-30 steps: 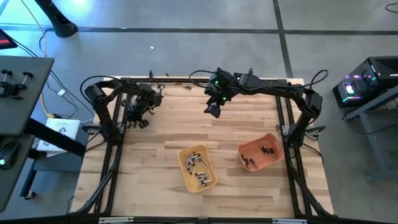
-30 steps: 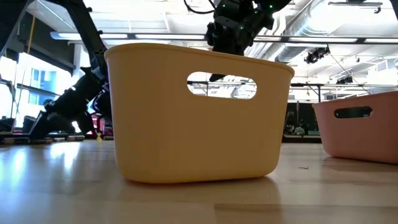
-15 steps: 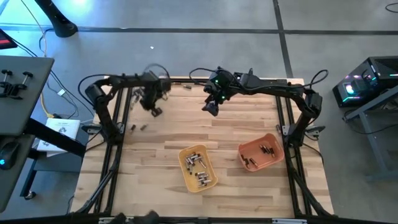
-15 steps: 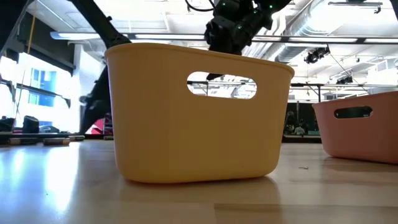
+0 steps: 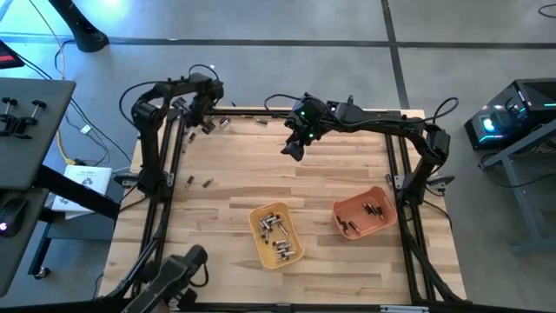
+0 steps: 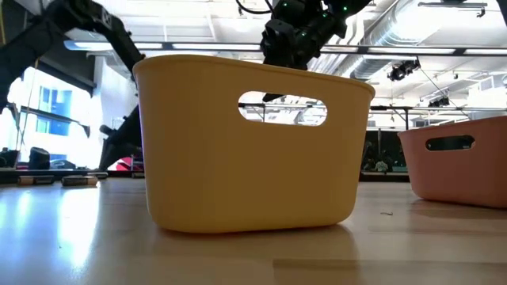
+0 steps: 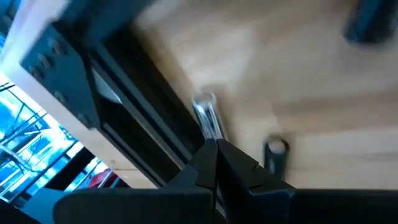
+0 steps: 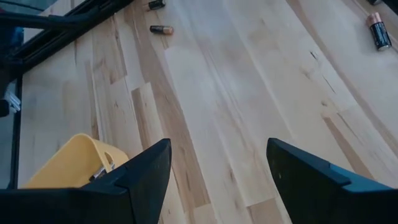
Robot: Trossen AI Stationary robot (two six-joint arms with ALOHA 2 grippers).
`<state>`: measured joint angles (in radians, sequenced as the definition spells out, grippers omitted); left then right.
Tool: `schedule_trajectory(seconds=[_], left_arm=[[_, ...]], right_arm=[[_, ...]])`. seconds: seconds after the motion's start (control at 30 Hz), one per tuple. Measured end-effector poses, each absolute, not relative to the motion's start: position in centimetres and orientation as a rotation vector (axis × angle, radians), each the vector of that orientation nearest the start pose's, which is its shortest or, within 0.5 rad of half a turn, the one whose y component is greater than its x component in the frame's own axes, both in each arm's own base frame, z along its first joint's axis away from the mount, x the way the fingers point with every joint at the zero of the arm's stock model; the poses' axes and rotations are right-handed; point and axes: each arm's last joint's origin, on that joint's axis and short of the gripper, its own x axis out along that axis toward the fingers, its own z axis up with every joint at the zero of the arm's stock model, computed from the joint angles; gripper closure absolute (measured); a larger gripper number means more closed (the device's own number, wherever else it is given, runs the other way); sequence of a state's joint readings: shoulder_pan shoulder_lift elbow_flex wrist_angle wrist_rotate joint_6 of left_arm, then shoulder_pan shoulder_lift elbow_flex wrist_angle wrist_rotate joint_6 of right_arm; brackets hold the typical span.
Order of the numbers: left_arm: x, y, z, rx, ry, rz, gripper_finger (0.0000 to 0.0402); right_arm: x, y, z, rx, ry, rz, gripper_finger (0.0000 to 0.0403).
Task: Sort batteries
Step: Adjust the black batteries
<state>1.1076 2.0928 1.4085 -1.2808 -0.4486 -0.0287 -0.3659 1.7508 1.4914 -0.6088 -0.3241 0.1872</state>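
Batteries mostly binned: silvery ones in yellow tray [image 5: 261, 235], dark ones in orange tray [image 5: 382, 228]. You have strays left near table's left edge [image 5: 207, 183]. Left gripper [image 5: 207, 126] pinched shut, empty; right gripper [image 5: 294, 149] wide, hovering mid-table.

The left end effector [image 5: 207, 124], fingers pressed together, has swung away from the yellow tray [image 5: 277, 235]: a second ago it hung low near the bench's [image 5: 330, 178] left edge, and now it sits up at the far-left corner. Two loose batteries [image 5: 199, 182] it had covered now lie exposed left of the tray. A dark object [image 5: 178, 271] has come into sight at the bench's near-left corner.
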Motion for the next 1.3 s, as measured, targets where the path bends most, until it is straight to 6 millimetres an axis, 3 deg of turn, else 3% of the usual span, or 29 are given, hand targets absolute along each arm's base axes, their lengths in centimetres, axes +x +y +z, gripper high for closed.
schedule_trajectory(seconds=[0.33, 0.57, 0.73, 0.87, 1.03, 1.3], left_arm=[[14.6, 32.0, 13.2, -0.668, 2.02, 0.927, 0.0401], [14.4, 34.0, 14.9, -0.84, 1.8, 0.976, 0.0401], [14.5, 34.2, 13.0, -0.856, 1.881, 0.989, 0.0401], [14.0, 34.1, 12.9, -0.9, 1.903, 0.988, 0.0401], [14.2, 35.6, 13.1, -0.999, 1.654, 1.227, 0.0402], [14.1, 37.1, 13.8, -1.159, 1.405, 1.384, 0.0402]], right_arm=[[35.9, -12.8, 28.6, 0.47, 0.815, -0.116, 0.0144], [36.0, -12.8, 28.2, 0.447, 0.825, -0.106, 0.0144], [36.1, -12.9, 28.1, 0.466, 0.829, -0.113, 0.0144], [36.1, -12.8, 28.0, 0.47, 0.836, -0.114, 0.0144], [36.1, -12.8, 28.0, 0.466, 0.835, -0.113, 0.0144], [36.1, -12.8, 28.0, 0.476, 0.835, -0.099, 0.0144]])
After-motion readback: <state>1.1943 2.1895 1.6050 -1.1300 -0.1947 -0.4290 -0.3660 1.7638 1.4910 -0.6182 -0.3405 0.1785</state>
